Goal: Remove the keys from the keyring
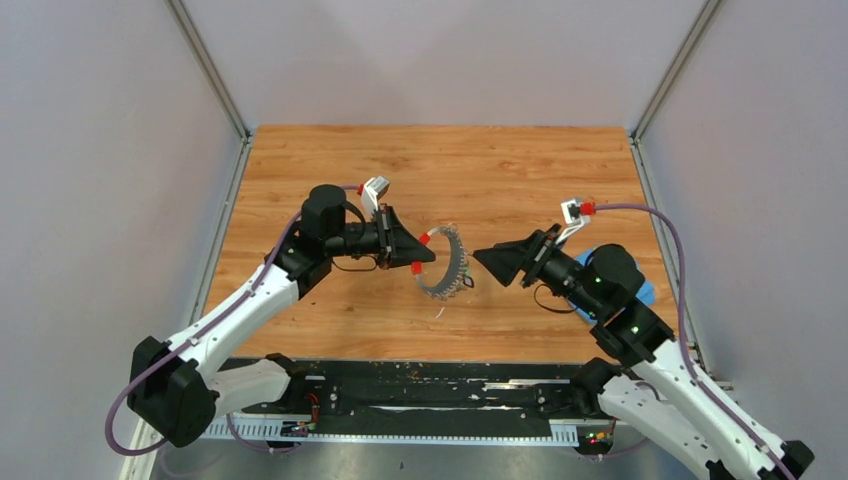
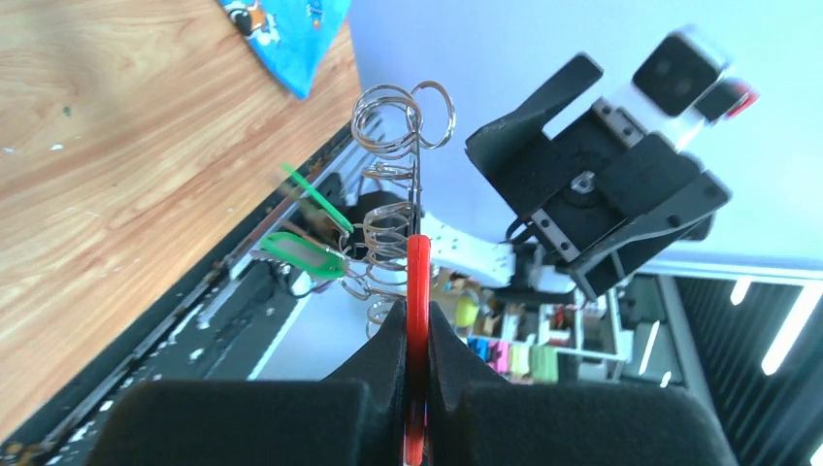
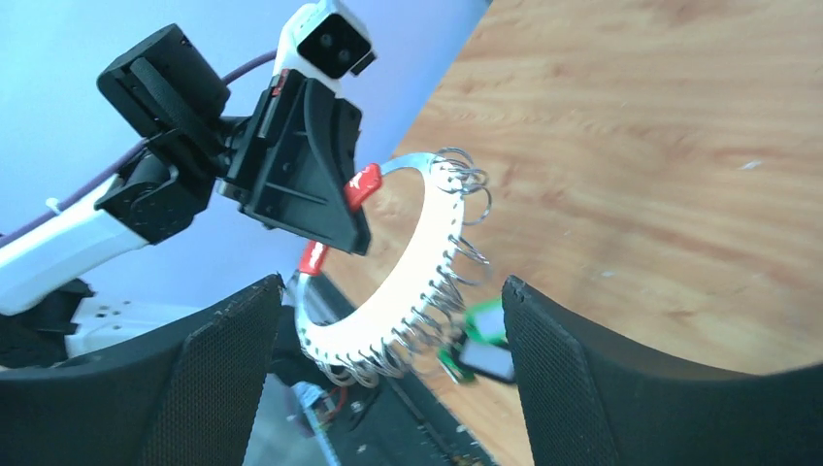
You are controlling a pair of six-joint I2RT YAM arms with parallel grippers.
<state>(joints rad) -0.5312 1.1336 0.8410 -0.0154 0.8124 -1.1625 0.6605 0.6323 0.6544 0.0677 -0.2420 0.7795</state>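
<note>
The keyring (image 1: 447,262) is a thin silver ring with many small wire loops along its rim, held upright above the table. My left gripper (image 1: 428,252) is shut on its red sleeve (image 2: 417,277), which stands edge-on between the pads in the left wrist view. Green-headed keys (image 2: 303,254) hang from the loops on the ring's lower side. My right gripper (image 1: 482,257) faces the ring from the right, a short gap away. Its fingers (image 3: 218,379) are open, nothing between them.
A blue patterned cloth (image 1: 646,292) lies on the wooden table under the right arm, also at the top of the left wrist view (image 2: 286,39). A small pale scrap (image 1: 438,313) lies on the wood below the ring. Grey walls enclose the table (image 1: 500,170).
</note>
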